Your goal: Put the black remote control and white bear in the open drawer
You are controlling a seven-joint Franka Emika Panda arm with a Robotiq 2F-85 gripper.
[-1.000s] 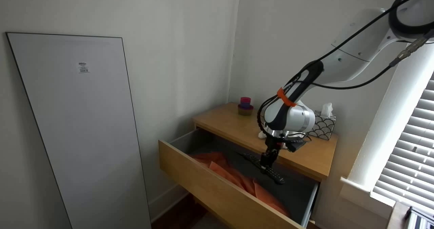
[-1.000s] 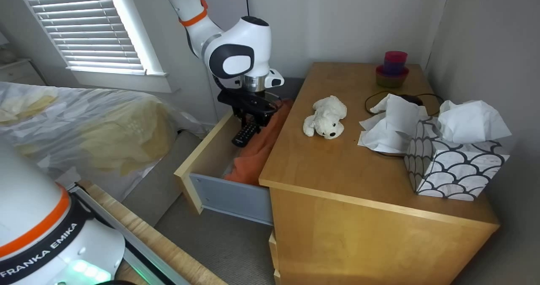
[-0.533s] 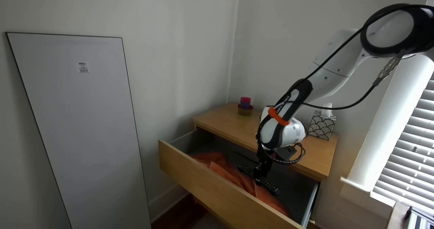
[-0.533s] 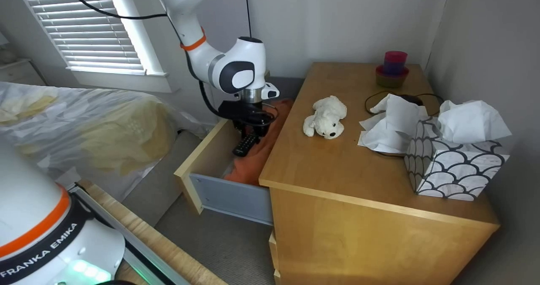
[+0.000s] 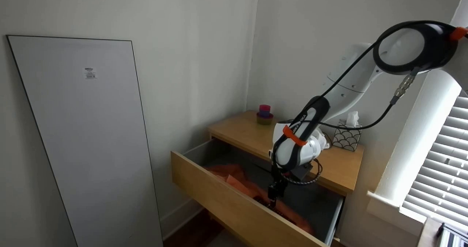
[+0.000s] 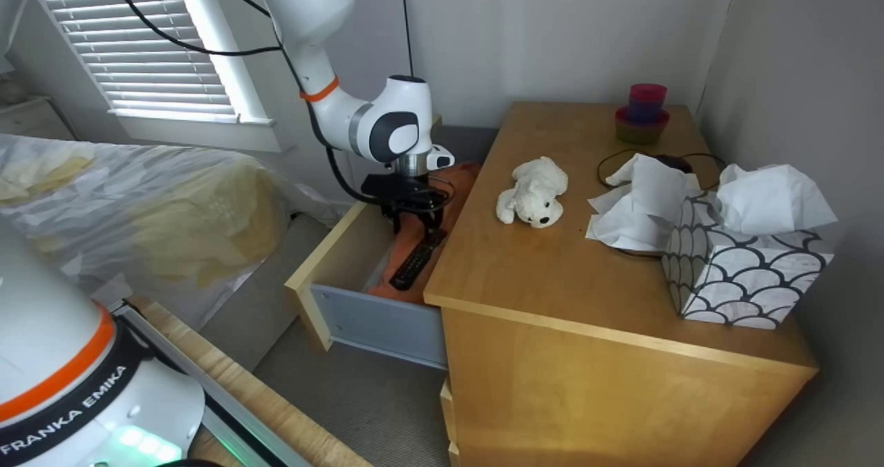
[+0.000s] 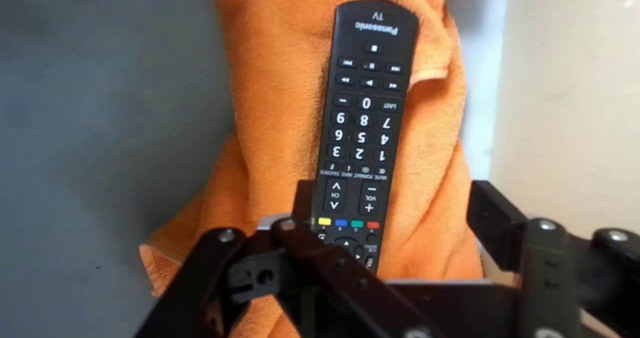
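The black remote control point(image 7: 367, 128) lies on an orange towel inside the open drawer point(image 5: 219, 190); it also shows in an exterior view point(image 6: 411, 267). My gripper point(image 7: 393, 198) is low in the drawer, over the remote's near part. Its jaws are open: one finger is close beside the remote's left edge, the other stands well apart on the right over the towel. The remote's lower end is hidden behind the gripper. The white bear point(image 6: 532, 194) lies on the dresser top beside the drawer in an exterior view.
The orange towel point(image 7: 270, 103) covers part of the drawer floor. On the dresser top point(image 6: 552, 273) are a patterned tissue box point(image 6: 753, 280), crumpled tissue point(image 6: 642, 204), a dark cable and stacked coloured cups point(image 6: 644, 115). The drawer's tan front and grey side wall point(image 6: 380, 325) border the gripper.
The arm has moved down and toward the drawer front with the remote held. The gripper has opened, and the remote now lies on the towel. The bear has not moved.
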